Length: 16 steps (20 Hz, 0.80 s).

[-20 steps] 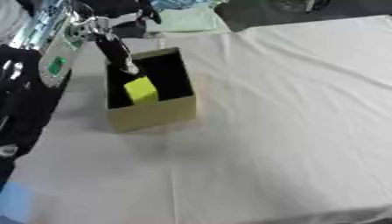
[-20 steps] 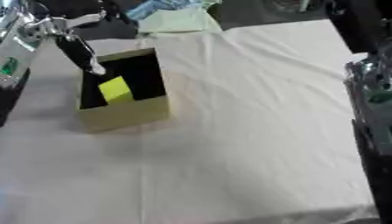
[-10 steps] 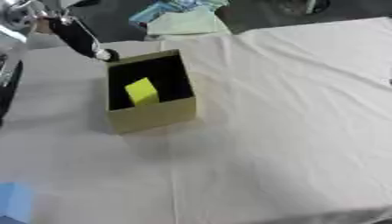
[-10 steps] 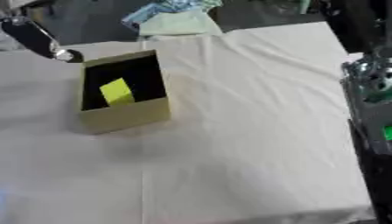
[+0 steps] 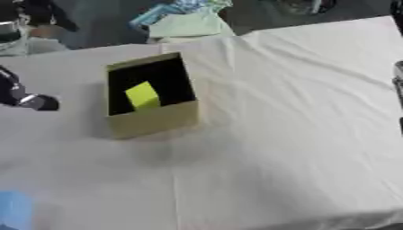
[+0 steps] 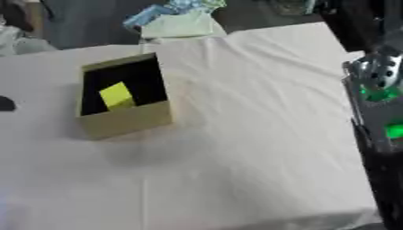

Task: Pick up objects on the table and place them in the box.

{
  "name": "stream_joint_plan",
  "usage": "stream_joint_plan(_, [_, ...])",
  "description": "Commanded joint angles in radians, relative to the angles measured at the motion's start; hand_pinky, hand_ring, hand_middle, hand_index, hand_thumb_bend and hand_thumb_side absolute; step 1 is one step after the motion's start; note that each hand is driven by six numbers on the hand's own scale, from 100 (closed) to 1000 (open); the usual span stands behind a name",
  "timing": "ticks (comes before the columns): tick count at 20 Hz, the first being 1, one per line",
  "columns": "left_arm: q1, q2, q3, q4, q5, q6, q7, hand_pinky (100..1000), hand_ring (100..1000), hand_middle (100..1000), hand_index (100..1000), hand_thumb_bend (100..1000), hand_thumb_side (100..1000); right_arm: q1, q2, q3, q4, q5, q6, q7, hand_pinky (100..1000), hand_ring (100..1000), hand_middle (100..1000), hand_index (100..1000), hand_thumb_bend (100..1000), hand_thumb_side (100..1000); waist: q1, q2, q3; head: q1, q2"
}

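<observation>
A tan cardboard box [image 5: 154,119] with a dark inside stands on the white tablecloth, left of the middle. A yellow-green block [image 5: 143,95] lies tilted inside it. My left hand [image 5: 22,98] shows only partly at the left edge, level with the box and well apart from it, holding nothing that I can see. In the right eye view only a dark tip of my left hand [image 6: 5,103] shows. Of my right side only the arm [image 6: 379,85], with green lights, shows at the right edge.
A pale green cloth [image 5: 187,24] and a blue thing [image 5: 161,11] lie beyond the table's far edge. A blue patch [image 5: 14,209] sits at the lower left corner. The white tablecloth [image 5: 275,134] stretches right of the box and in front of it.
My left hand has drawn back from above the box to the left edge. The yellow-green block stays in the box. The camera has shifted a little.
</observation>
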Motion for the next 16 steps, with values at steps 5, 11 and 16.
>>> stream_joint_plan(5, [0.183, 0.180, -0.008, -0.017, 0.149, 0.036, 0.171, 766, 809, 823, 910, 676, 442, -0.012, -0.028, -0.014, -0.016, 0.010, -0.001, -0.006, 813, 744, 583, 853, 100, 732, -0.005, -0.018, 0.006, -0.012, 0.005])
stream_joint_plan(11, [0.333, 0.230, -0.007, -0.017, 0.173, 0.019, 0.218, 779, 822, 835, 914, 689, 488, -0.001, -0.035, -0.022, -0.016, 0.017, 0.002, -0.015, 813, 743, 584, 853, 100, 732, -0.006, -0.022, 0.016, -0.019, 0.005])
stream_joint_plan(16, [0.420, 0.231, 0.006, -0.017, 0.179, 0.020, 0.241, 791, 833, 840, 920, 678, 522, 0.005, -0.038, -0.028, -0.016, 0.023, 0.003, -0.021, 814, 744, 586, 852, 100, 731, -0.007, -0.030, 0.028, -0.014, 0.005])
